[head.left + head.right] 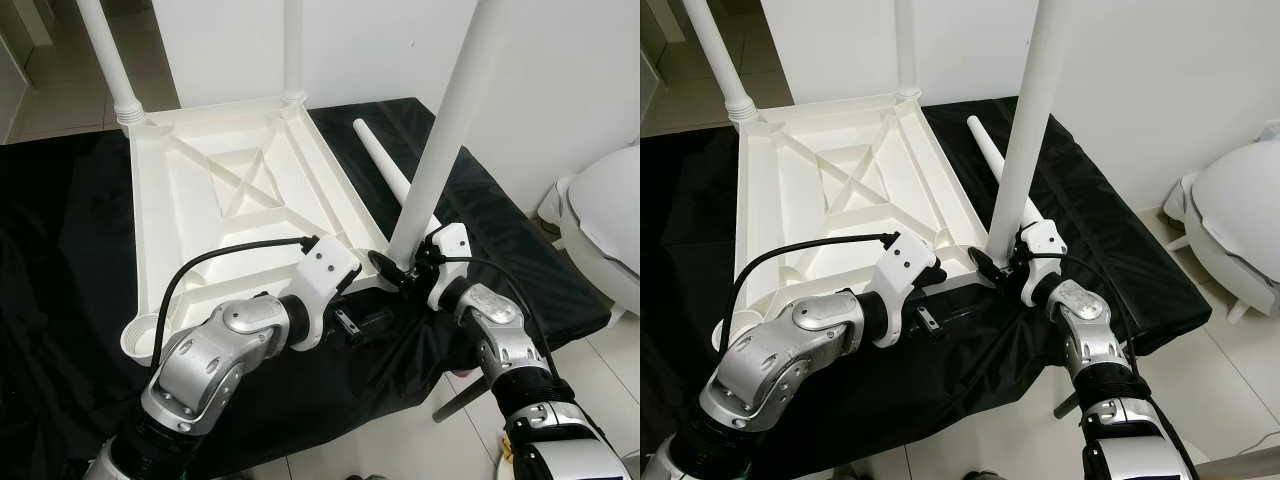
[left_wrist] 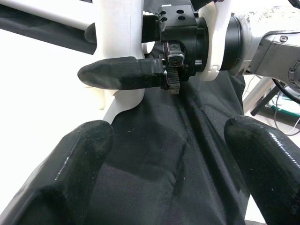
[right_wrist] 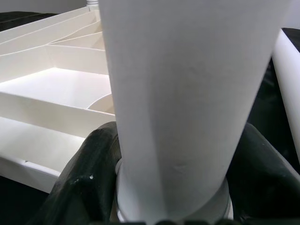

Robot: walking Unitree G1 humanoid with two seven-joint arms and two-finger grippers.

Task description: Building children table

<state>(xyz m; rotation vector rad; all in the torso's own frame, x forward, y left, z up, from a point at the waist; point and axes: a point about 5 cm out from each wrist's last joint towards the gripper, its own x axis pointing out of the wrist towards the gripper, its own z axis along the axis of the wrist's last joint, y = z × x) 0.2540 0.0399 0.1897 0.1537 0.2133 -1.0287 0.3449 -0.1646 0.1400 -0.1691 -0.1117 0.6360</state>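
i see my right gripper (image 1: 405, 268) clamped on the upright table leg (image 1: 450, 125) at centre frame, at the upturned tabletop (image 1: 240, 200) corner. my left gripper (image 1: 375, 322) gapes wide just beside it, lower centre, over the black cloth (image 1: 60, 250).

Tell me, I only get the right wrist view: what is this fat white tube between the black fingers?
Observer: A table leg, held upright by the right gripper at the near right corner of an upturned white tabletop.
Operator: Any other legs fitted?
Observer: Two more legs stand at the far corners; the near left socket is empty.
Operator: And the fourth?
Observer: A loose leg lies on the black cloth, right of the tabletop.
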